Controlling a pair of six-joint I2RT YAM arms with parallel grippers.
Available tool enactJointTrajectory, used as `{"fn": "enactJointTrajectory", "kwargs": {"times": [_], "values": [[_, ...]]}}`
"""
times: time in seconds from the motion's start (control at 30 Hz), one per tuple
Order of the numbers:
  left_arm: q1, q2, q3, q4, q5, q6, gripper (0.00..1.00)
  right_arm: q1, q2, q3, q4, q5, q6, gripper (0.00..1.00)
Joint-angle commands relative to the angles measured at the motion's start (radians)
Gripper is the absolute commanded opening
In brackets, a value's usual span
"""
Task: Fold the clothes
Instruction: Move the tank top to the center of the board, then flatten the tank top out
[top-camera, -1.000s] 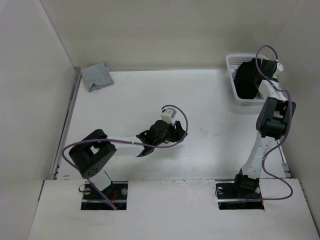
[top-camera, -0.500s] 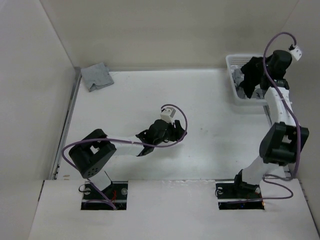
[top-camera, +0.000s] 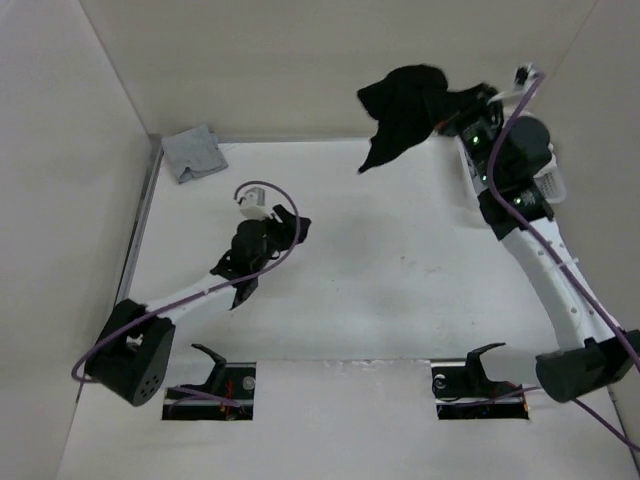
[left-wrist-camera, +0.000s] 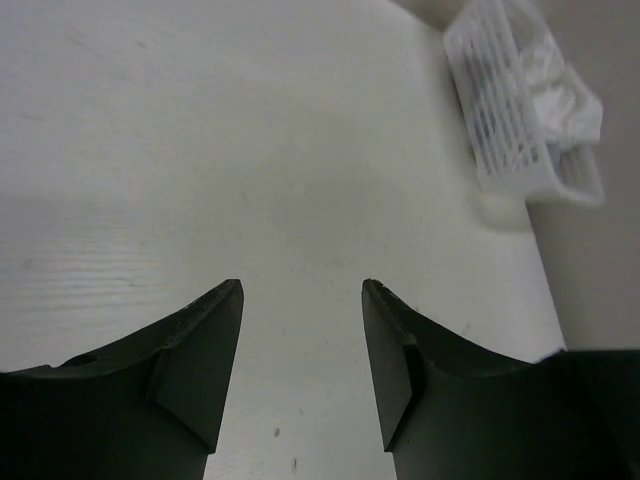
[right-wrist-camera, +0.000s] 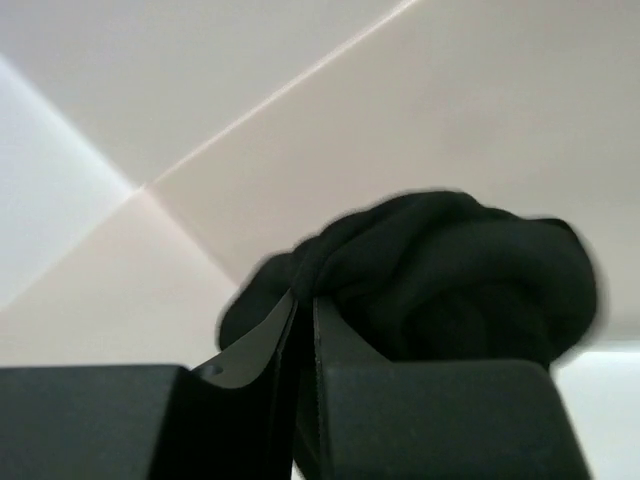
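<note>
The clothes (top-camera: 405, 108), a plain black garment, hang bunched in the air above the table's far right part. My right gripper (top-camera: 457, 108) is raised high and is shut on them. In the right wrist view the clothes (right-wrist-camera: 450, 275) bulge over the nearly closed jaws of the right gripper (right-wrist-camera: 305, 300), with fabric pinched between them. My left gripper (top-camera: 288, 228) hovers low over the middle-left of the table, apart from the clothes. Seen from the left wrist, the left gripper (left-wrist-camera: 302, 290) stands open with only bare table between its fingers.
A small grey cloth (top-camera: 195, 152) lies in the far left corner. A white slatted basket (left-wrist-camera: 505, 120) holding white garments stands at the far right; in the top view the right arm mostly covers it. Walls close the table on three sides.
The right gripper shut on the black clothes in the basket and lifted them up and to the left. The left arm swung left and farther back, still open.
</note>
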Motion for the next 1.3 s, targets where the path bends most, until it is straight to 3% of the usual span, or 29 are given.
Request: {"fn": "enactJointTrajectory", "kwargs": {"times": [0.0, 0.03, 0.1, 0.23, 0.33, 0.4, 0.5, 0.53, 0.6, 0.67, 0.8, 0.97, 1.17, 1.27], "values": [[0.134, -0.153, -0.087, -0.049, -0.013, -0.096, 0.50, 0.087, -0.099, -0.388, 0.198, -0.012, 0.127, 0.20], [0.164, -0.176, -0.100, -0.071, -0.008, -0.097, 0.51, 0.096, -0.069, -0.519, 0.270, 0.004, 0.167, 0.35], [0.201, -0.192, -0.108, -0.109, 0.001, -0.091, 0.51, 0.095, -0.005, -0.591, 0.275, -0.016, 0.194, 0.48], [0.220, -0.172, -0.102, -0.163, 0.007, -0.077, 0.51, 0.063, 0.014, -0.720, 0.201, 0.007, 0.162, 0.61], [0.211, -0.151, -0.107, -0.165, -0.002, -0.064, 0.50, 0.124, -0.018, -0.800, 0.162, 0.059, 0.117, 0.57], [0.211, -0.135, -0.107, -0.181, -0.009, -0.051, 0.49, 0.194, -0.021, -0.834, 0.096, 0.093, 0.099, 0.44], [0.197, -0.118, -0.099, -0.223, -0.043, -0.042, 0.45, 0.332, -0.009, -0.849, -0.028, 0.157, 0.059, 0.15], [0.182, -0.111, -0.097, -0.232, -0.052, -0.035, 0.41, 0.372, -0.007, -0.852, -0.062, 0.191, 0.054, 0.12], [0.140, -0.088, -0.087, -0.247, -0.077, -0.002, 0.37, 0.475, -0.009, -0.869, -0.128, 0.289, 0.069, 0.18], [0.117, -0.063, -0.076, -0.269, -0.109, 0.015, 0.37, 0.535, -0.012, -0.880, -0.162, 0.321, 0.091, 0.34], [0.110, -0.017, -0.055, -0.261, -0.183, 0.010, 0.45, 0.653, 0.032, -0.862, -0.217, 0.314, 0.125, 0.54], [0.122, 0.053, -0.010, -0.186, -0.203, -0.001, 0.48, 0.736, 0.130, -0.797, -0.237, 0.317, 0.138, 0.63], [0.169, 0.122, 0.022, -0.151, -0.211, -0.040, 0.50, 0.750, 0.191, -0.742, -0.225, 0.349, 0.145, 0.59], [0.179, 0.147, 0.027, -0.117, -0.192, -0.053, 0.50, 0.762, 0.189, -0.697, -0.300, 0.433, 0.129, 0.58]]}}
